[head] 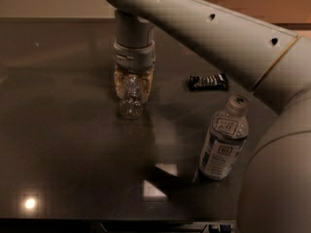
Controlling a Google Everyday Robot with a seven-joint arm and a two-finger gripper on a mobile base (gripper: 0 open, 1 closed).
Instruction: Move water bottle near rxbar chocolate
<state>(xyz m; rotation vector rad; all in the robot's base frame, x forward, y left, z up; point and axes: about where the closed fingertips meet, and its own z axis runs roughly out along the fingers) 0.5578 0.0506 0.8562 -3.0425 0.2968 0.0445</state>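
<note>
The water bottle (131,101) is small, clear and ribbed. It lies on the dark table with its bottom end toward the camera. My gripper (132,87) comes straight down from above, and its yellowish fingers (146,84) are closed on the bottle's upper part. The rxbar chocolate (209,81), a flat black wrapper with white lettering, lies on the table to the right of the gripper, well apart from the bottle.
A larger bottle (223,141) with a white-and-blue label stands upright at the front right. My arm (214,38) spans the upper right, and its bulk fills the lower right corner. The dark table (63,130) carries bright light reflections near the front edge.
</note>
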